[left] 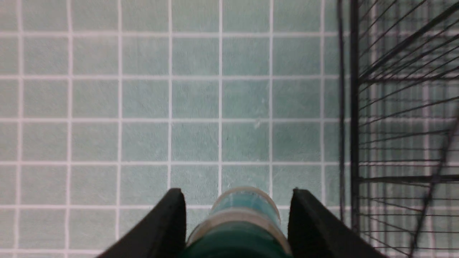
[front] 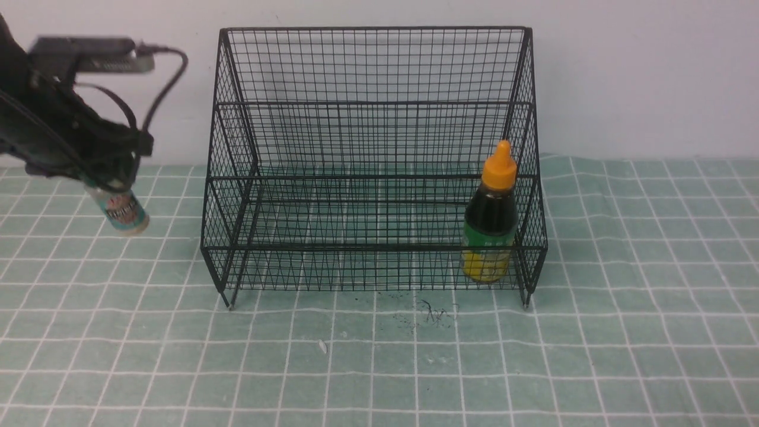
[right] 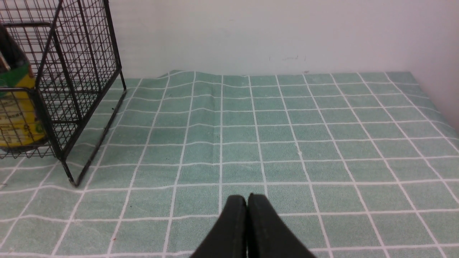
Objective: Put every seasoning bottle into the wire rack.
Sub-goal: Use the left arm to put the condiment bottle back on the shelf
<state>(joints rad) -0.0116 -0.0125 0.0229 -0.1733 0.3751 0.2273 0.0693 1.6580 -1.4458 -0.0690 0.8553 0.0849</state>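
The wire rack [front: 379,118] stood on the green checked cloth [front: 379,367] with its tall gridded back toward the wall. Inside the rack, in the lowest tier at its front right corner, the taller dark-liquid bottle [front: 491,225] stood upright, its orange nozzle cap rising above the second tier's front wire. The right wrist view showed the same bottle [right: 18,118] behind the rack's mesh [right: 82,71]. The small shaker [front: 121,210] was outside the rack, off its left side and apart from the mesh, tilted with its base low and its cap end up inside the left gripper [front: 109,181]. Seen from the left wrist, the black fingers [left: 172,222] sat on either side of the shaker [left: 244,215], closed in on its dark green cap end, with the rack's side [left: 355,107] nearby. The shaker's base was clear of the cloth. The right gripper [right: 247,215] was to the right of the rack, well apart from it, above bare cloth, its fingers pressed together with nothing between them.
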